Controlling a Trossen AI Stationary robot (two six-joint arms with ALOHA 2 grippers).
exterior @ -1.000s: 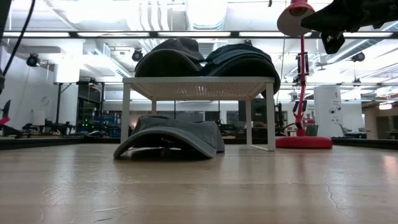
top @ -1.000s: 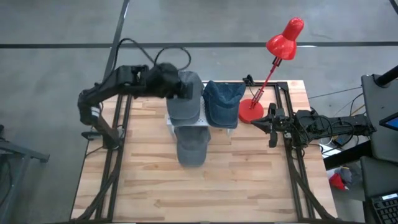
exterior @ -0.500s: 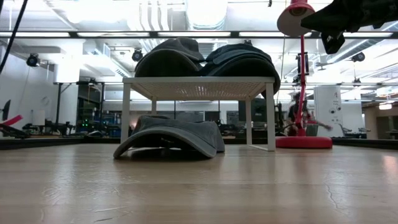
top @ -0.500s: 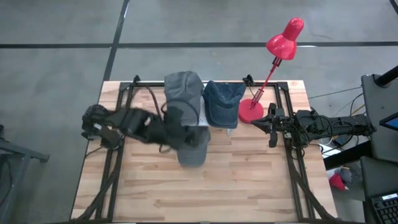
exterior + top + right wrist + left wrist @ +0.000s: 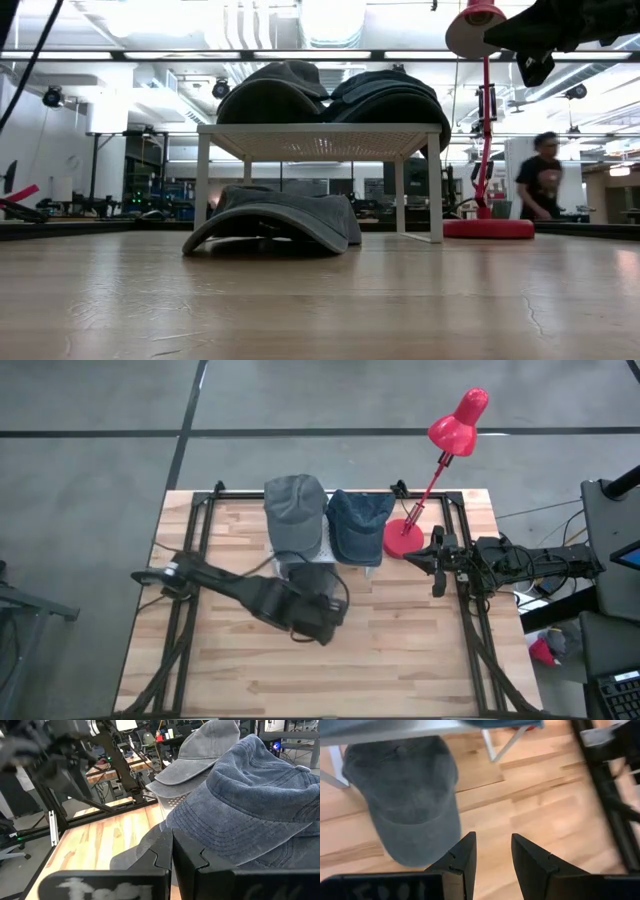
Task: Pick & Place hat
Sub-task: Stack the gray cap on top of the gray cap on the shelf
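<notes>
Left arm: reaches in from nine o'clock of the tabletop (image 5: 230, 680), its left tool (image 5: 318, 622) hanging over the centre in the high view.
Left tool state: fingers (image 5: 461, 855) parted by a narrow gap with nothing between them, as its own wrist view shows.
Grey hat on the tabletop: the hat (image 5: 405, 795) lies flat on the wood, crown part-way under the rack; in the low view this hat (image 5: 275, 220) rests untouched on the boards.
Gap to close: the hat's brim lies well below the fingertips, toward ten o'clock of them in the wrist view; no contact shows.
White rack: the rack (image 5: 318, 140) stands at twelve o'clock of the tabletop centre.
Hats on the rack: a grey hat (image 5: 296, 510) and, at its three o'clock, a blue hat (image 5: 357, 525) sit side by side on top.
Done so far: judging by how things lie, two hats look placed and one is left below.
Left to do: grasp the lower hat, lift it, set it down where it belongs; none of this has started.
Red lamp: the lamp (image 5: 405, 538) stands at three o'clock of the rack.
Right arm: waits at the three o'clock edge, right tool (image 5: 436, 560) near the lamp base.
Right tool state: fingers pressed together, empty.
</notes>
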